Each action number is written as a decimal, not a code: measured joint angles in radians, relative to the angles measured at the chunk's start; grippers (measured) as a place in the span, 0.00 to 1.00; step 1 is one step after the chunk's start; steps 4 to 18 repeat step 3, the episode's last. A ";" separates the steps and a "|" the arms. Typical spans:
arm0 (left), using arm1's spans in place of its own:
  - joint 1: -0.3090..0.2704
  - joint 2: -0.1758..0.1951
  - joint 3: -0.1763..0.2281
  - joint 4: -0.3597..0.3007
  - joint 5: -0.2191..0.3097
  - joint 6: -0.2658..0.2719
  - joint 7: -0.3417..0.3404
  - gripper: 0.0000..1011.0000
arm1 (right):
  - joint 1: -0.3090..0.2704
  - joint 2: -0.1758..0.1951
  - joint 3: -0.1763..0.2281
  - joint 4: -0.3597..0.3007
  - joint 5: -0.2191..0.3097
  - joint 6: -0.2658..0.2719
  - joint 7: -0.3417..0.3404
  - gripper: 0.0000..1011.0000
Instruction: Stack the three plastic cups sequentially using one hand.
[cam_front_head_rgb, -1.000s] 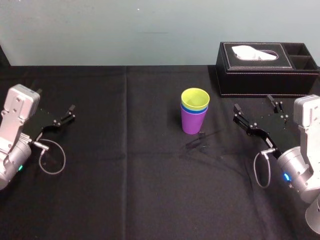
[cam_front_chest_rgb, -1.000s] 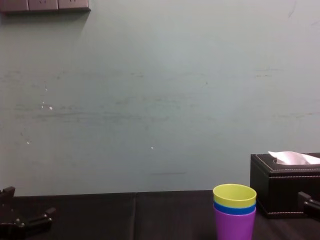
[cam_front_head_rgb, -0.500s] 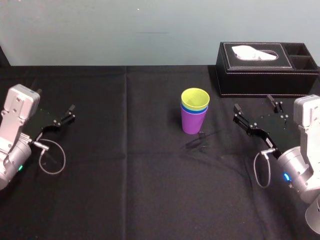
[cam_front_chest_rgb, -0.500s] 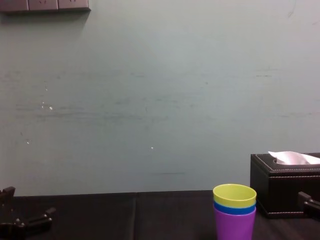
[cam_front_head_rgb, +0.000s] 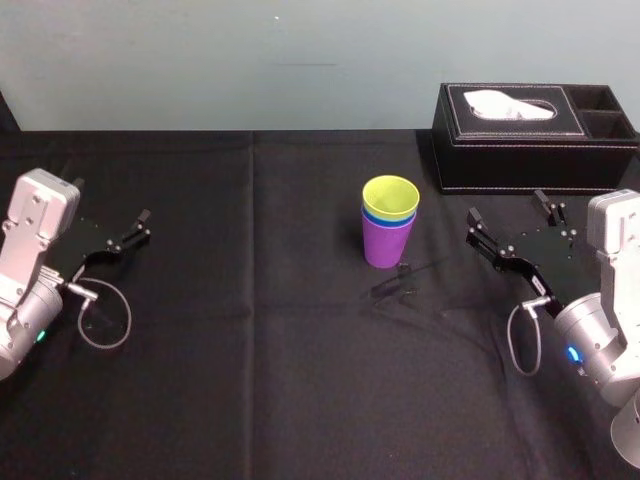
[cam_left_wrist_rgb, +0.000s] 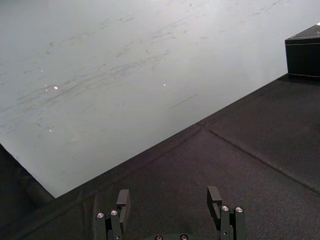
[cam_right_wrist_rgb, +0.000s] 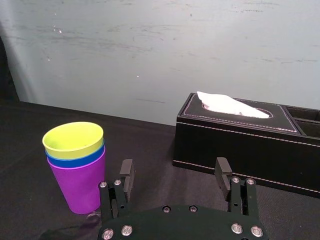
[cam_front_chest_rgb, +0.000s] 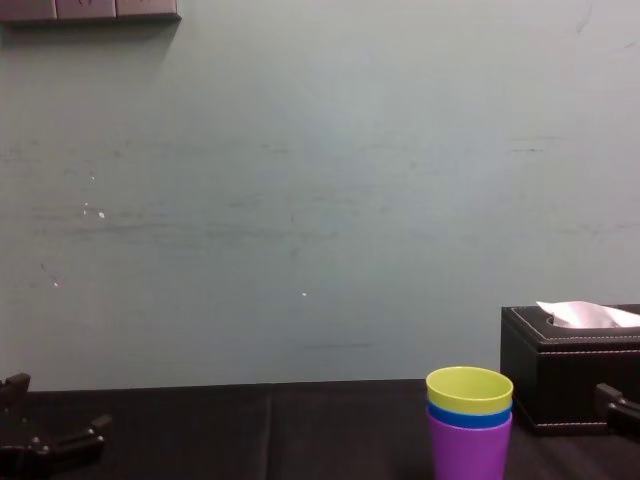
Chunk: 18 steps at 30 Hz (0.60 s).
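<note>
3 smooth plastic cups (cam_front_head_rgb: 388, 232) stand nested upright at the centre of the head view on the black-clothed desk (cam_front_head_rgb: 260, 380). The tapered purple plastic cup (cam_front_head_rgb: 384, 248) is at the bottom, the blue plastic cup (cam_front_head_rgb: 403, 219) shows as a narrow band inside it, and the yellow-green plastic cup (cam_front_head_rgb: 390, 197) sits on top. The black right gripper (cam_right_wrist_rgb: 174, 172), at the lower right of the head view, is near the stack without touching it, its fingers (cam_right_wrist_rgb: 126, 175) spread apart and empty. The black left gripper (cam_left_wrist_rgb: 169, 200) sits at the far left, well apart from the cups, fingers likewise open and holding nothing. A black rectangular tissue box (cam_front_head_rgb: 535, 135) occupies the upper right.
</note>
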 joint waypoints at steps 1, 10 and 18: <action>0.000 0.000 0.000 0.000 0.000 0.000 0.000 1.00 | 0.000 0.000 0.000 0.000 0.000 0.000 0.000 0.99; 0.000 0.000 0.000 0.000 0.000 0.000 0.000 1.00 | 0.000 0.000 0.000 0.000 0.000 0.000 0.000 0.99; 0.000 0.000 0.000 0.000 0.000 0.000 0.000 1.00 | 0.000 0.000 0.000 0.000 0.000 0.000 0.000 0.99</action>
